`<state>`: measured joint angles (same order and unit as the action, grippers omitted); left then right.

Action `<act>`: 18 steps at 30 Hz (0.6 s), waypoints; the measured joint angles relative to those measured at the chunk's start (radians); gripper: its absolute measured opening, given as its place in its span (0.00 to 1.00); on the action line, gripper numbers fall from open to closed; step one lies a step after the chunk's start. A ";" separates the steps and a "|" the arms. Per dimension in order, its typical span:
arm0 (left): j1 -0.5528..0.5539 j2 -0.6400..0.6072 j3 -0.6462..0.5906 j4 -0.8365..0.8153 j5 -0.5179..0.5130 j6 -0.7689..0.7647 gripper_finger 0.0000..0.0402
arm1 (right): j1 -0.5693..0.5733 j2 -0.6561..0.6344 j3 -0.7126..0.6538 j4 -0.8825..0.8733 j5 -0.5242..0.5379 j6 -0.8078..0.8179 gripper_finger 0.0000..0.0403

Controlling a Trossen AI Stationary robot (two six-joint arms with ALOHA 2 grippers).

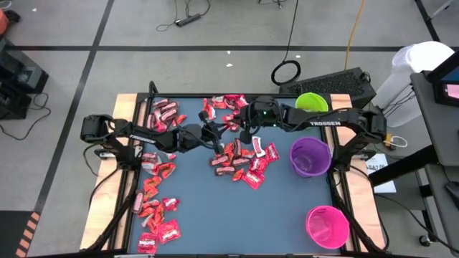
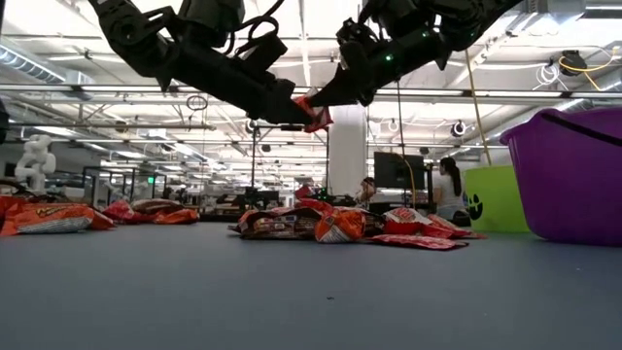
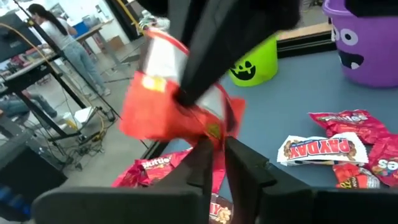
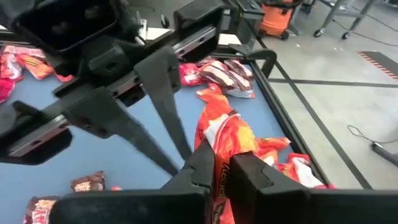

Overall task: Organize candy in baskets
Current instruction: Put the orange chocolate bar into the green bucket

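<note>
While both arms meet above the middle of the table (image 1: 107,208), I read the high view first: the left gripper (image 1: 215,136) and right gripper (image 1: 240,133) come together over the central heap of candy (image 1: 240,161), with the green basket (image 1: 311,102), purple basket (image 1: 310,157) and pink basket (image 1: 327,226) lined up down the right side, well apart from them.

From the low view, one orange-red sweet (image 2: 313,114) hangs in the air between the two sets of fingertips, high above the table, its length dropping slantwise.

Through the left wrist view, my left fingers (image 3: 202,168) are nearly together on the lower edge of that crumpled wrapper (image 3: 180,106), while the other arm's dark fingers pinch it from above.

Through the right wrist view, my right gripper (image 4: 222,167) is clamped on the wrapper, whose long axis runs away from the fingers toward the table edge.

I judge it light, soft and crinkly, with slick foil that could slide; the firmer filled middle is the safer hold, not the loose sealed end
</note>
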<state>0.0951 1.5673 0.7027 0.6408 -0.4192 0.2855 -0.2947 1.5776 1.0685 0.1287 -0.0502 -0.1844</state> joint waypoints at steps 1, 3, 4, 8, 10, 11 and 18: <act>-0.002 0.000 0.000 -0.003 0.000 0.000 0.15 | 0.000 -0.008 0.007 -0.010 0.003 -0.009 0.04; -0.007 0.000 0.001 -0.026 0.003 0.000 0.21 | 0.000 -0.021 0.027 -0.058 0.026 -0.029 0.03; -0.008 0.000 0.001 -0.041 0.005 0.000 0.23 | 0.000 -0.026 0.045 -0.082 0.051 -0.037 0.03; -0.013 0.000 0.001 -0.080 0.008 -0.032 0.36 | 0.000 -0.060 0.102 -0.280 0.162 -0.050 0.04; -0.013 0.000 0.000 -0.118 0.017 -0.056 0.41 | 0.000 -0.086 0.123 -0.405 0.227 -0.053 0.04; -0.013 0.000 0.000 -0.138 0.023 -0.074 0.44 | 0.000 -0.097 0.135 -0.463 0.263 -0.052 0.04; -0.013 0.000 0.000 -0.197 0.026 -0.124 0.49 | -0.030 -0.198 0.155 -0.777 0.479 0.059 0.04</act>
<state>0.0826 1.5673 0.7029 0.4438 -0.3934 0.1616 -0.3249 1.3799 1.2231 -0.6486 0.4286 -0.1257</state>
